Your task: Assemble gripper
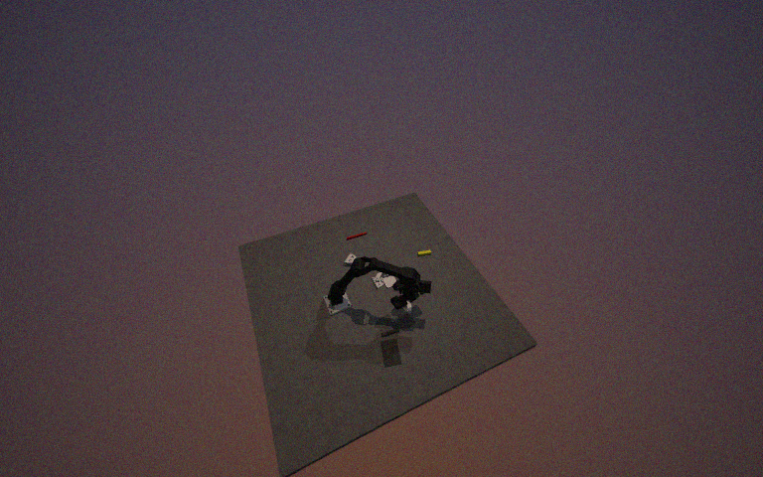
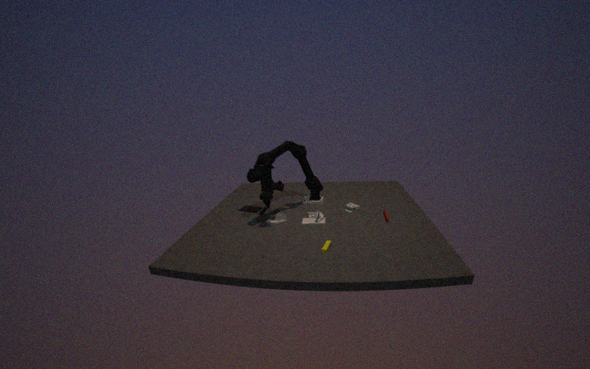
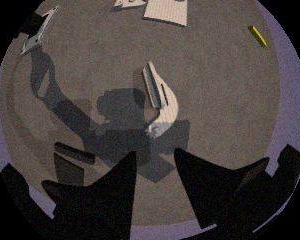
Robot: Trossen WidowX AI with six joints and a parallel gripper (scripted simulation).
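One white jaw (image 1: 408, 306) (image 2: 277, 218) (image 3: 168, 107) is partly hidden by the parted claw (image 1: 404, 308) (image 2: 263, 211) (image 3: 156, 154) from above, but fully exposed at the wrist.

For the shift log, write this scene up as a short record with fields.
gripper: partly open, nothing between the fingers
loose part: curved white toothed jaw, lying off the gripper base
gripper base: flat white plate, one jaw-like part over it
other items: yellow block; thin red rod
housing plate: cannot tell which piece
assembly: unfinished
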